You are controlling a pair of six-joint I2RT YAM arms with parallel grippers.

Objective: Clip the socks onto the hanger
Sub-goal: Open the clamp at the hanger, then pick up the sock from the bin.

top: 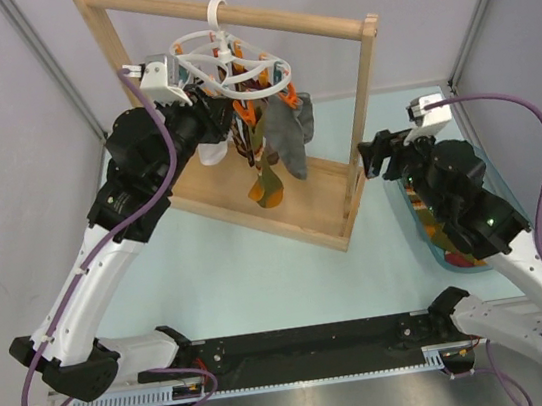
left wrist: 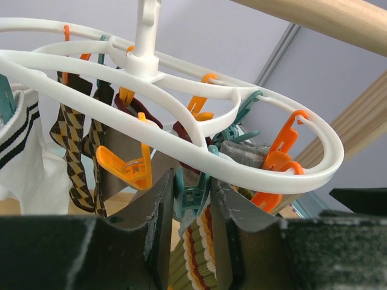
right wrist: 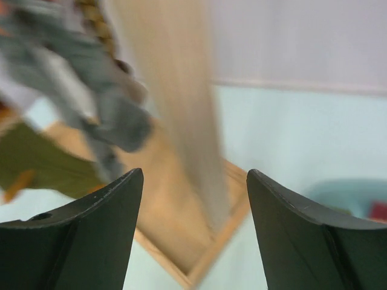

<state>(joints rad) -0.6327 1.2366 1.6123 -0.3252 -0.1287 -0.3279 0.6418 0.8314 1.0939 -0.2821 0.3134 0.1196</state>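
Note:
The white hanger (top: 231,62) hangs by its hook from the wooden rack's top bar. Several socks hang from its clips: a white dark-striped one (left wrist: 21,151), a brown argyle one (left wrist: 72,151), a grey one (top: 292,139) and an orange-green striped one (top: 267,185). My left gripper (top: 222,109) is up under the hanger, shut on a teal clip (left wrist: 192,196). The orange-green striped sock (left wrist: 202,254) hangs behind that clip between my fingers. My right gripper (top: 378,156) is open and empty beside the rack's right post (right wrist: 181,109).
The wooden rack (top: 282,211) stands on a flat wooden base at the table's middle back. A blue tray (top: 436,230) with more socks lies at the right under my right arm. Free orange clips (left wrist: 130,166) hang from the hanger's rings (left wrist: 242,163).

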